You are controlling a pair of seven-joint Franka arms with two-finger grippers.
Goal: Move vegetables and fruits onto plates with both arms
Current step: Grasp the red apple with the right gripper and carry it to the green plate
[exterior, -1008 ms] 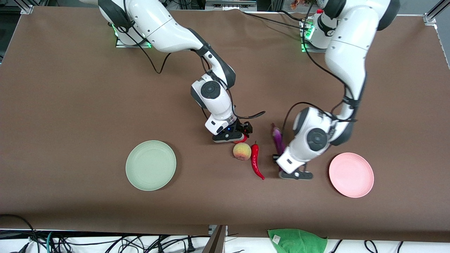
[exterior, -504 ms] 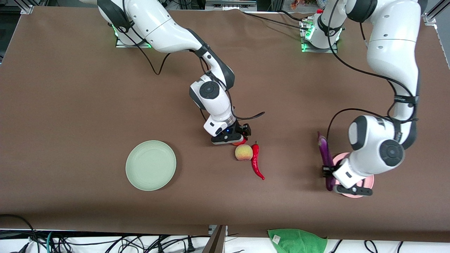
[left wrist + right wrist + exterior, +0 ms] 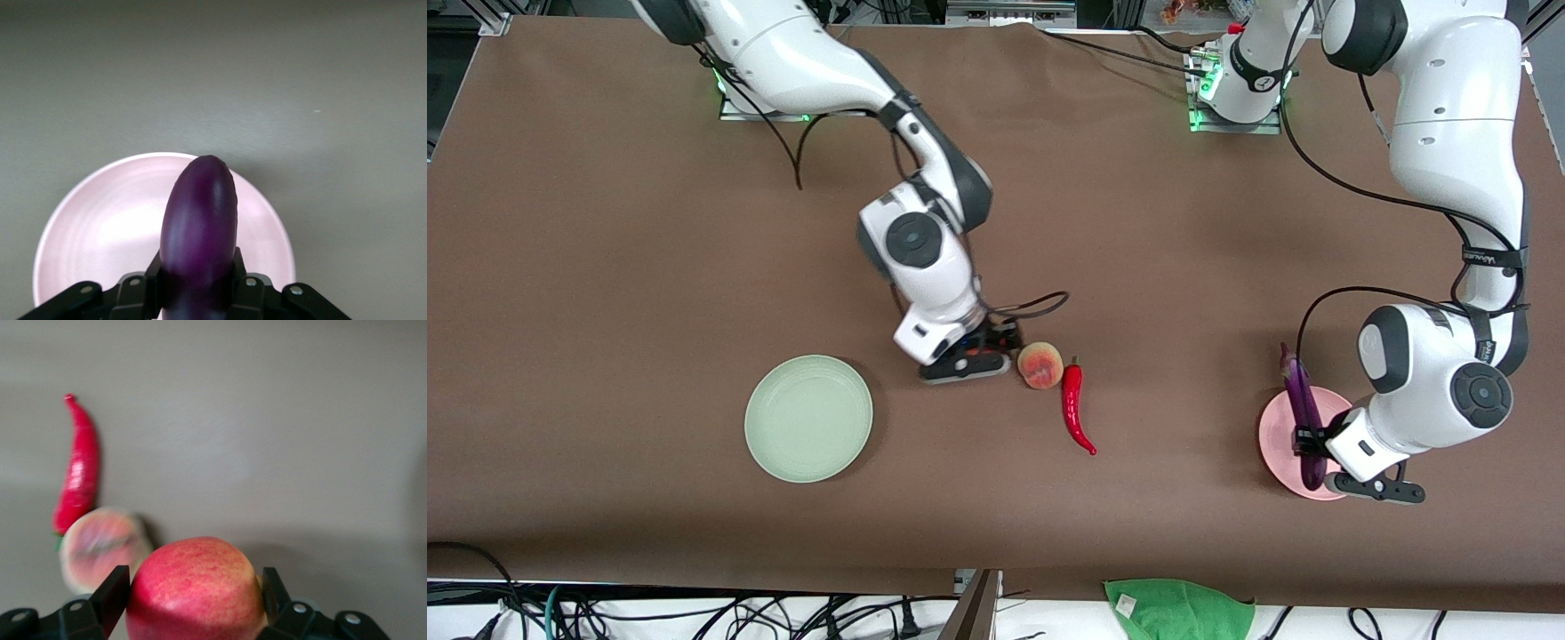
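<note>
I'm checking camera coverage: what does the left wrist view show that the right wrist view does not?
Only the left wrist view shows the purple eggplant gripped by the left hand over the pink plate. Only the right wrist view shows the red fruit in the right hand, plus the peach and the chili pepper on the table. Both show a closed hand above the brown table.

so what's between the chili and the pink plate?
Nothing: front view shows bare brown table between the chili and the pink plate.
</note>
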